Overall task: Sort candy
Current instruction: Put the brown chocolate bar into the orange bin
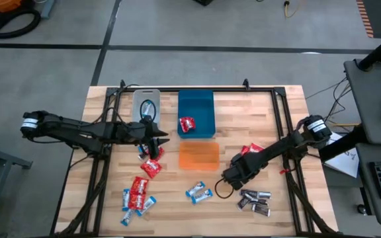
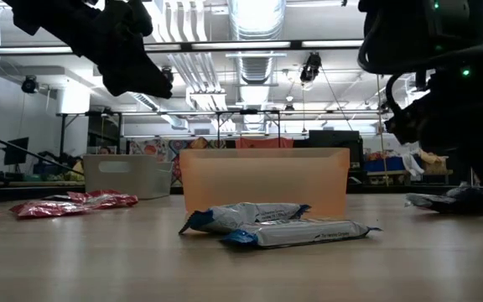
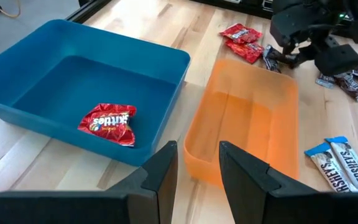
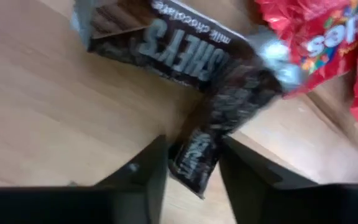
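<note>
- While the high view hides it, the right wrist view shows the right fingers [image 4: 191,165] pinching a brown candy [image 4: 210,146].
- Blue bin [image 3: 55,59], twelve o'clock of the orange bin [image 3: 244,118], holds one red candy [image 3: 109,123].
- Left fingers [image 3: 197,165]: part-open, empty.

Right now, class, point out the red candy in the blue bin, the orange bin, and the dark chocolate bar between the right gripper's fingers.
Red candy [image 3: 108,124], left wrist view, wrapper's middle.
Orange bin [image 3: 199,112], left wrist view, side wall.
Dark chocolate bar [image 4: 199,151], right wrist view, wrapper end between the fingers.

Bright, even overhead light — ceiling lamps [image 2: 254,17] glare in the low view; right wrist view blurred.
</note>
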Tool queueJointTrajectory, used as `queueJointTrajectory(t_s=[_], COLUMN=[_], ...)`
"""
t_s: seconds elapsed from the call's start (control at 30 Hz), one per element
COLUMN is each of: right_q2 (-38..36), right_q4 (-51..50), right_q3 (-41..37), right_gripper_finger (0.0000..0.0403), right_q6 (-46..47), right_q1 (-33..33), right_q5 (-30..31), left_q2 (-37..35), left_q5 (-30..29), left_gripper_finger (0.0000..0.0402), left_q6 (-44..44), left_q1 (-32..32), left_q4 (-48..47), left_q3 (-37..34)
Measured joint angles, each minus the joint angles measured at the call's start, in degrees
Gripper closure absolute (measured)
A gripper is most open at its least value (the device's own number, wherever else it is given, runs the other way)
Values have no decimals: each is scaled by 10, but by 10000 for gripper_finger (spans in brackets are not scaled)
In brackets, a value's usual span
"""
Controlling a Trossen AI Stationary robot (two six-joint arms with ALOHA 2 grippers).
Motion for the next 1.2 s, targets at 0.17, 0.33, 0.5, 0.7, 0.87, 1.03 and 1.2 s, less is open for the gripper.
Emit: queueJointTrajectory(t_s=[0.17, 0.33, 0.5, 0.7, 0.87, 1.03, 1.2], right_q2=[-19, -77, -162, -246, -267, -240, -181], right_q4=[-12, -67, -73, 17, 182, 450, 614], right_q3=[-2, -2, -2, -2, -2, -32, -47], right_gripper_finger=[362, 383, 376, 376, 376, 375, 375], right_q6=[-5, -2, -4, -106, -301, -559, -699], right_q1=[0, 0, 0, 0, 0, -2, -11], right_q5=[1, 5, 63, 229, 342, 394, 396], left_q2=[0, 0, 0, 0, 0, 2, 1], left_q5=[0, 0, 0, 0, 0, 0, 0], left_gripper_finger=[300, 299, 299, 299, 299, 299, 299], left_q6=[-3, -14, -29, -50, -83, -120, -175], left_q1=[0, -1, -11, -32, -51, -66, -83], left_q4=[0, -3, -5, -5, -20, -53, -83], left_q3=[0, 0, 0, 0, 0, 0, 0])
